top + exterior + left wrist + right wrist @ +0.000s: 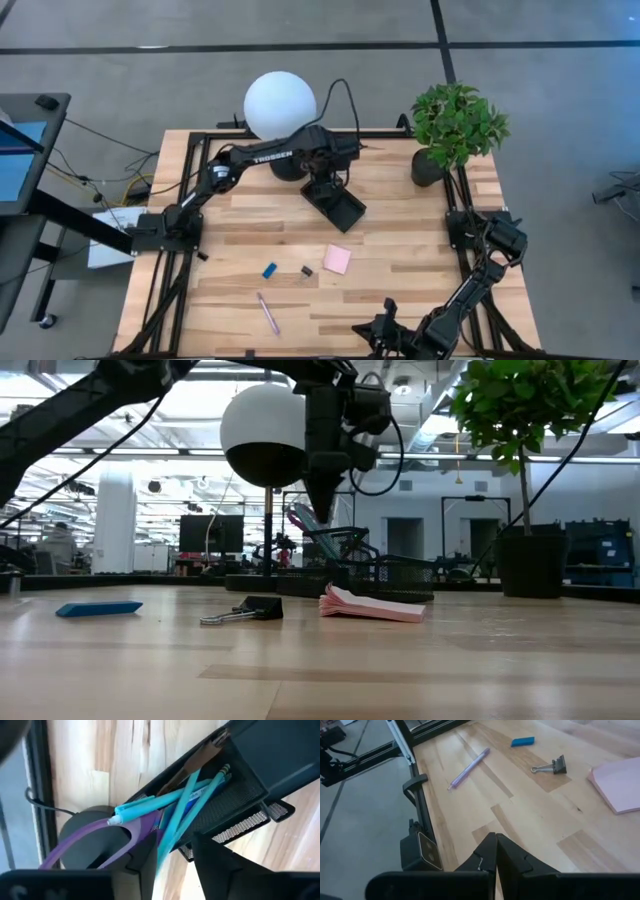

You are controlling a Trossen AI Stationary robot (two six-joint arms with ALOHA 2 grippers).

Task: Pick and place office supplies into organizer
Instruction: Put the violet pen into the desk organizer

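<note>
The left end effector (172,857) hangs directly over the organizer (337,207) at the counter's (400,290) far side, fingers parted around a teal pen (187,817) leaning into the cup section. The pen has been released and now rests among the pens already inside. The right end effector (496,851) rests closed and empty at the near edge.

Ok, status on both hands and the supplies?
Left hand open over black mesh organizer, teal pens inside. Right hand shut, parked at table edge. Pink sticky-note pad, purple pen not yet stowed.
</note>
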